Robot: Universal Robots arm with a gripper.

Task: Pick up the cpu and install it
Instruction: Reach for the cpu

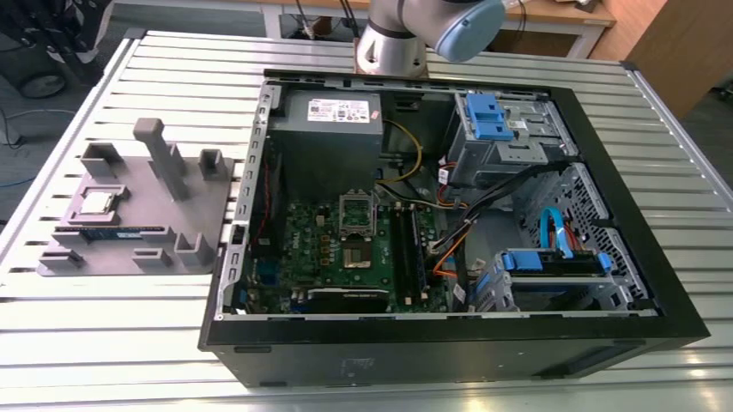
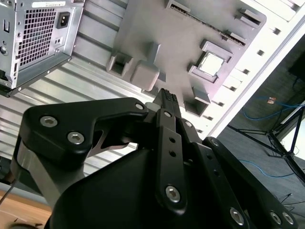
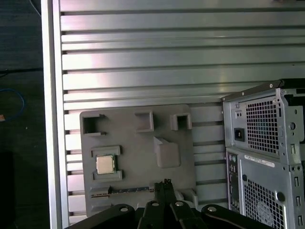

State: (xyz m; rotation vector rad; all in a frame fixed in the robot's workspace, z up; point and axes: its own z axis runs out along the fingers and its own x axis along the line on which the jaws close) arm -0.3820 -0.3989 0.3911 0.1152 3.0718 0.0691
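The cpu (image 1: 98, 202) (image 2: 212, 64) (image 3: 105, 164), a small square chip with a shiny metal top, lies in a square holder on the grey tray (image 1: 184, 215) (image 2: 157, 28) (image 3: 138, 148) at the exterior view's left. My gripper (image 2: 166, 98) (image 3: 164, 183) hangs well above the tray, its black fingers pressed together and shut on nothing. It is apart from the cpu. The motherboard's socket (image 1: 355, 213) sits inside the open computer case (image 1: 458, 215).
A long memory stick (image 1: 115, 232) (image 3: 131, 189) lies in a tray slot beside the cpu. Raised grey posts (image 1: 160, 154) stand on the tray. The case holds a grey power-supply box (image 1: 332, 116), blue drive brackets (image 1: 487, 116) and cables. The slatted metal table (image 1: 115, 343) carries everything.
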